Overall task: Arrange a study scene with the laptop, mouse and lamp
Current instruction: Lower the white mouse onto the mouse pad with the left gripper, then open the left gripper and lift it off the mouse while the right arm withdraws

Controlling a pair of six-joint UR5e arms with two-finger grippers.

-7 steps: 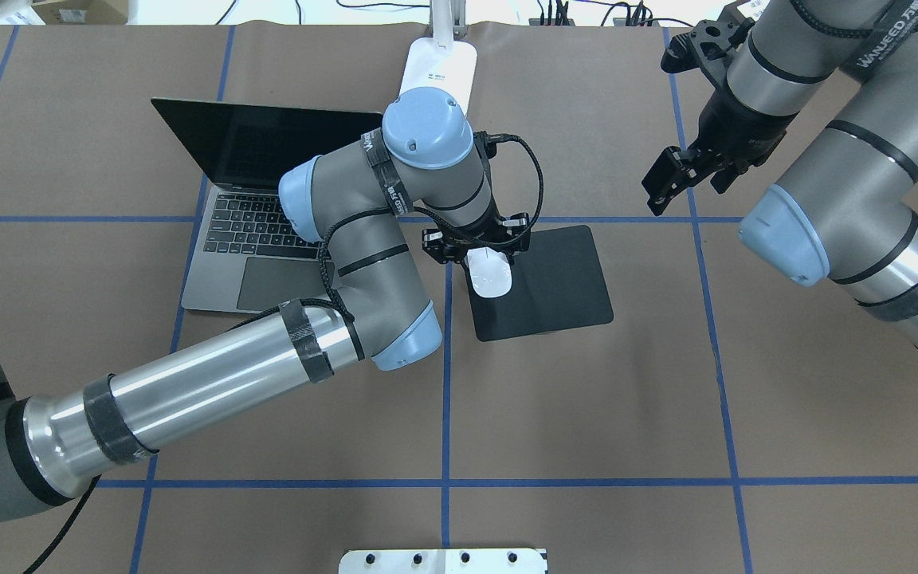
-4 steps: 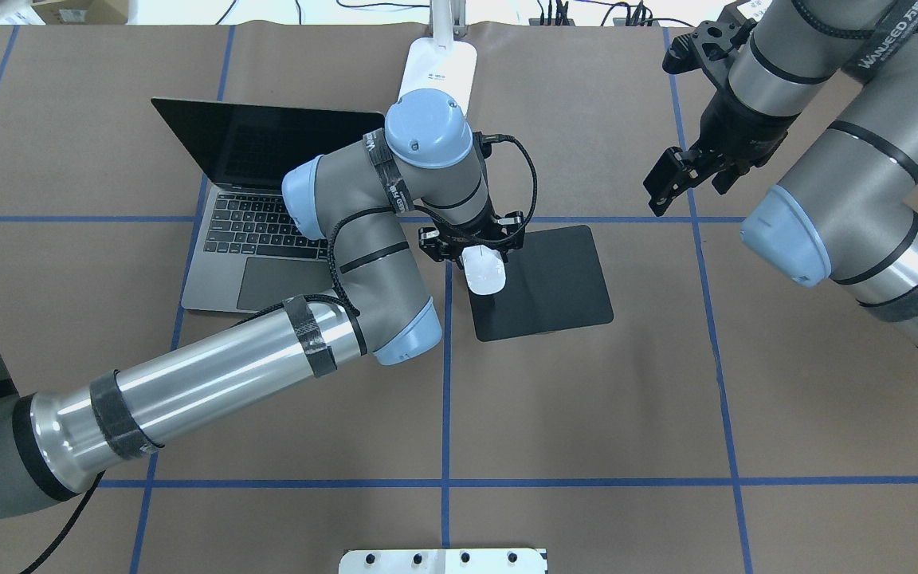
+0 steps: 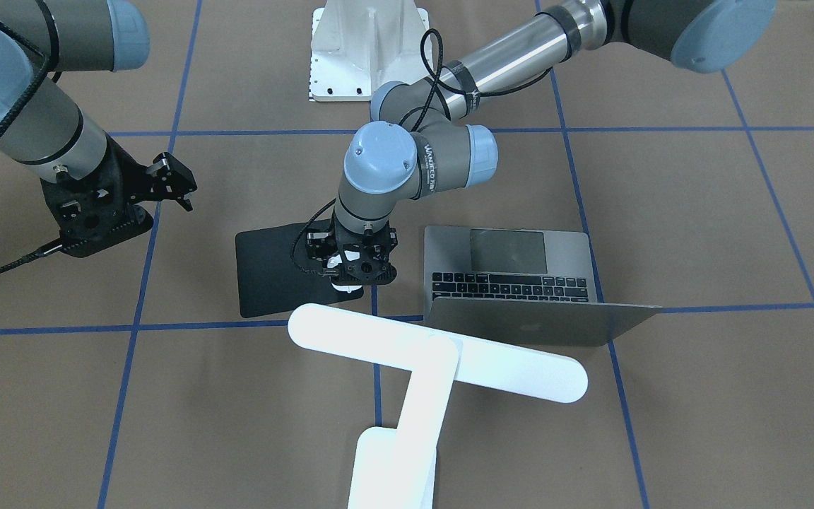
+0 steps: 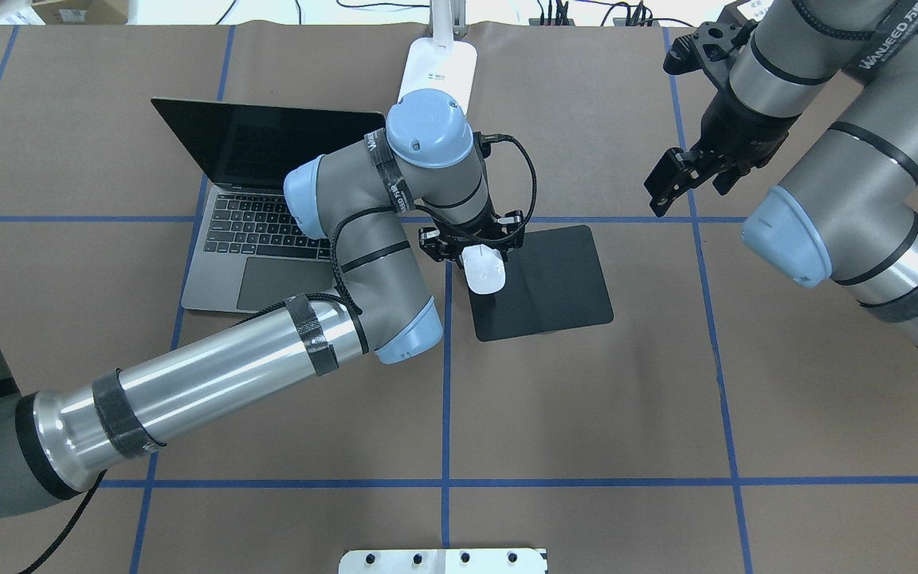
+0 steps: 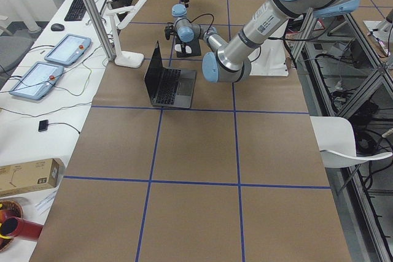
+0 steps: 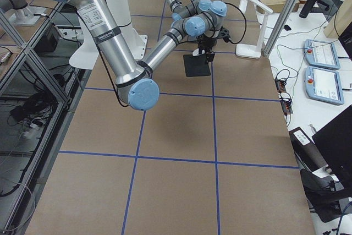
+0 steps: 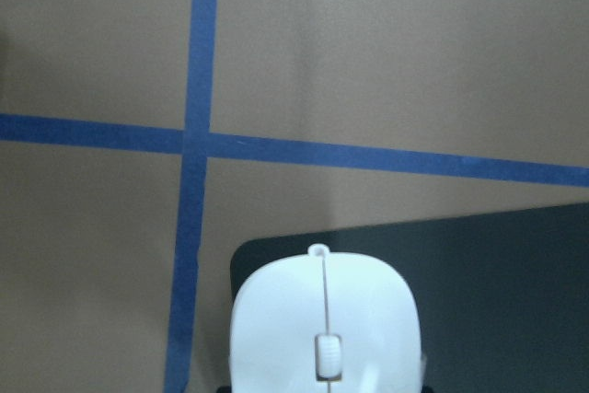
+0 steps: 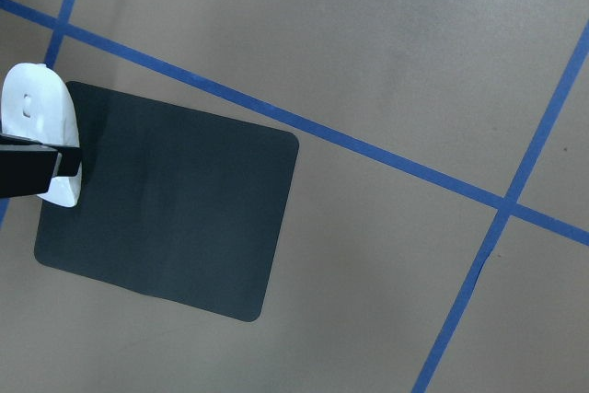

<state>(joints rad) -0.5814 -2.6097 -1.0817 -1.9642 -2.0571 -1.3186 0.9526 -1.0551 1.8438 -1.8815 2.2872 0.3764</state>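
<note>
My left gripper (image 4: 471, 245) is opening around the white mouse (image 4: 484, 275) over the near-left corner of the black mouse pad (image 4: 555, 279). The left wrist view shows the mouse (image 7: 322, 319) close up above that pad corner (image 7: 506, 283). The right wrist view shows a black finger across the mouse (image 8: 37, 103). The grey laptop (image 4: 268, 231) stands open to the left of the pad. The white lamp (image 3: 435, 353) stands at the table's far edge, its base (image 4: 439, 68) behind the laptop. My right gripper (image 4: 678, 179) hangs open and empty, off to the right of the pad.
A white bolted pedestal (image 3: 368, 49) sits at the robot's edge of the table. Blue tape lines cross the brown table cover (image 4: 586, 414). My left forearm reaches over the laptop's right side.
My left gripper has shifted the mouse slightly left and away from the robot, over the pad's corner. The right arm has barely moved.
</note>
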